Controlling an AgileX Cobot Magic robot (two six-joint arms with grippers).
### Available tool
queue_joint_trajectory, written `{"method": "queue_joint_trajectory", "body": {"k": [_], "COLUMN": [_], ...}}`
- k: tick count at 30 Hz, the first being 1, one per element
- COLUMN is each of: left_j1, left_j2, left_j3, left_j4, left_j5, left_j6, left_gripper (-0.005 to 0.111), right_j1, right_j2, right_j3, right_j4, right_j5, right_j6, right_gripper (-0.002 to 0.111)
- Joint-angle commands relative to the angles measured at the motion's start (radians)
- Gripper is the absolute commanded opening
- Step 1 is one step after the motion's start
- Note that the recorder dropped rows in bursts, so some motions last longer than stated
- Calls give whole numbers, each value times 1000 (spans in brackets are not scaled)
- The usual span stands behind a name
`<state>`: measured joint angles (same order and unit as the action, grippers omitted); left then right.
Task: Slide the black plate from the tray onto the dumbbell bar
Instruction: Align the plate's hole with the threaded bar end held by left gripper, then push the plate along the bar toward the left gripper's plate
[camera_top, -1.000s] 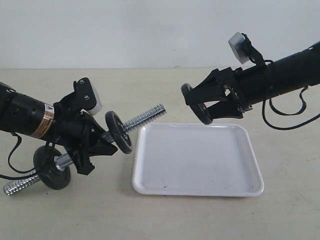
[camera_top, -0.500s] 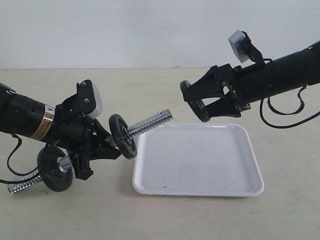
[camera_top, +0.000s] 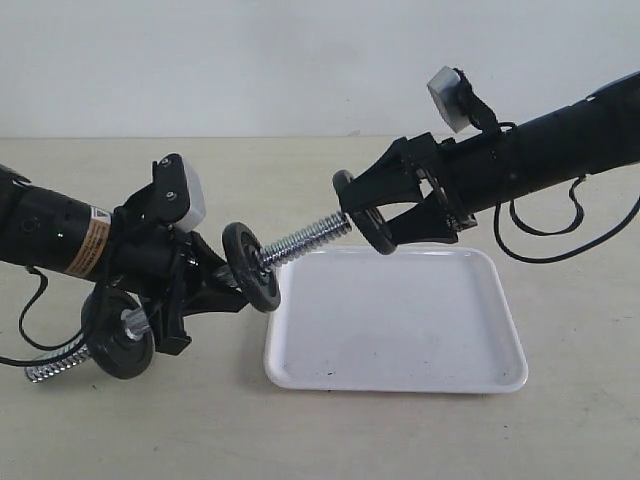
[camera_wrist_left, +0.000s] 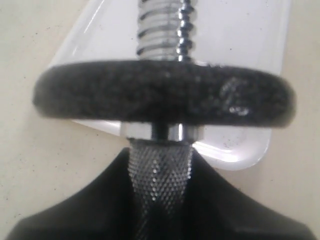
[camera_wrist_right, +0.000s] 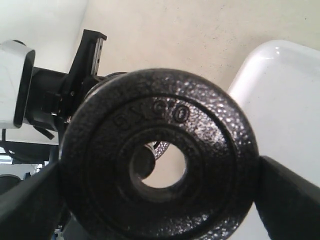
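Note:
My right gripper (camera_top: 366, 213) is shut on the black plate (camera_top: 362, 205), holding it on edge by its rim in the air above the far left corner of the white tray (camera_top: 400, 372). My left gripper (camera_top: 190, 285) is shut on the knurled middle of the dumbbell bar (camera_top: 305, 241), which slants up to the right. The bar's threaded tip meets the plate's face. In the right wrist view the plate (camera_wrist_right: 210, 125) fills the frame, and the bar's tip (camera_wrist_right: 161, 146) shows at the left edge of its centre hole. The left wrist view shows the bar (camera_wrist_left: 160, 170) between my dark fingers (camera_wrist_left: 90, 210).
One black disc (camera_top: 250, 266) sits on the bar just past my left gripper. Another black disc (camera_top: 120, 338) sits near the bar's low end, close to the table. The tray (camera_wrist_left: 250, 45) lies under the raised end of the bar.
My right gripper has carried the plate left to the bar's tip. The left arm has shifted the bar a little right.

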<state>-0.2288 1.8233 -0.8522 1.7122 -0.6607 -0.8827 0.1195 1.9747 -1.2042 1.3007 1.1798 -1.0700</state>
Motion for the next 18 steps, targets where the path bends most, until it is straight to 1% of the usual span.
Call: {"method": "queue_joint_trajectory", "body": {"k": [1, 6, 13, 18], "left_j1": [-2, -2, -2, -2], "left_j2": [-48, -48, -48, -48], "left_j3": [-26, -26, -26, -26], "left_j4": [-138, -154, -154, -154], "left_j5": [-106, -106, -101, -101], "left_j6": [33, 40, 40, 40], "left_gripper": [4, 4, 4, 4], "right_j1": [9, 33, 30, 30], "right_j2": [-22, -22, -22, -25], "right_j3": [-6, -6, -6, -6], "right_j4": [55, 55, 59, 146], "right_j5": [41, 41, 41, 41], "right_j6": [2, 4, 17, 13], "right_gripper": [0, 0, 0, 0]}}
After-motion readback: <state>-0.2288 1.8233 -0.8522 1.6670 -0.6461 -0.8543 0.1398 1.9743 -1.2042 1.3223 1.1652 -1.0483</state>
